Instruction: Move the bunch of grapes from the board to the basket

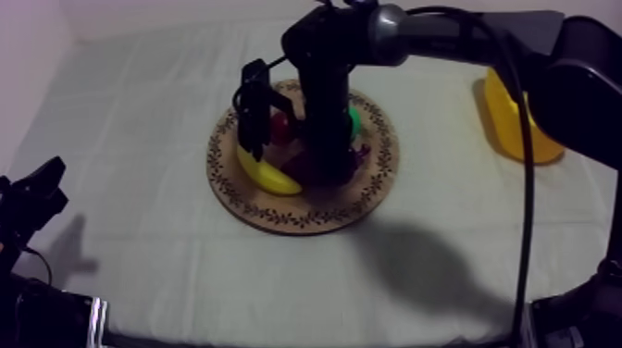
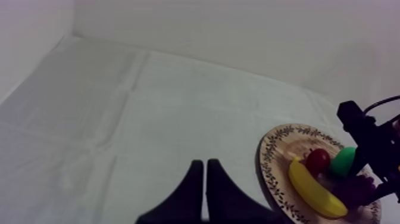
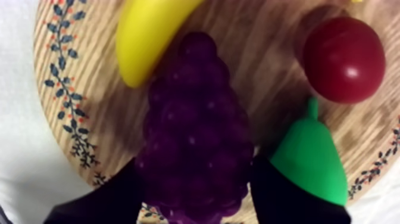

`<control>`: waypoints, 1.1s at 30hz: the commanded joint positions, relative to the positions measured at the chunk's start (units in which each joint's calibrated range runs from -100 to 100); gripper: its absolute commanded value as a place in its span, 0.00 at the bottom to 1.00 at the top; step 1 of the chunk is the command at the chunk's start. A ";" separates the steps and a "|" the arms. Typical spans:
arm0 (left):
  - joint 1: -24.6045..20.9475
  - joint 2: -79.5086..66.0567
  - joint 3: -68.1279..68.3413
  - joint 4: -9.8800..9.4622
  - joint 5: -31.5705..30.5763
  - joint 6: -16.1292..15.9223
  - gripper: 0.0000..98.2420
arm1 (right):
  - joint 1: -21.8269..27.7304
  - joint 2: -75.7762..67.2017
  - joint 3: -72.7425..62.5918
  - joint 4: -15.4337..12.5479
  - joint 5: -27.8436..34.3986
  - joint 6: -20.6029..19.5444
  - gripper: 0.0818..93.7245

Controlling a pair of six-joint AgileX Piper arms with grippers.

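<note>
- While set low over the wooden board, pinches the bunch of grapes in the right gripper, with 1 black finger against each flank near the wide end.
- Finds the grapes flat on the board, touching or all but touching the banana, just beside the pear, and apart from the small red fruit.
- Judged as the lift: raise straight up, not sideways, to avoid dragging the banana or nudging the pear next to the right-hand finger.
- Hold the squeeze even, because a knobbly bunch probably rolls in a loose grip.
- Once clear of the other 3 fruits, carry toward the yellow basket, well apart from the board on the right side of the table, and let go low over it.
- Leave the left gripper alone: pressed together on nothing, over bare cloth short of the board.
- From the right wrist view, read the grip itself and the tight neighbours.
- From the top view, take the basket's place and the route, with most of the bunch hidden there under the arm.
- From the left wrist view, check from the side how low the right arm sits over the board.
</note>
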 commanded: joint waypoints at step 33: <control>0.00 0.00 -0.03 -0.03 -0.03 -0.01 0.00 | 9.52 -32.85 11.06 -1.67 -13.90 -4.25 0.33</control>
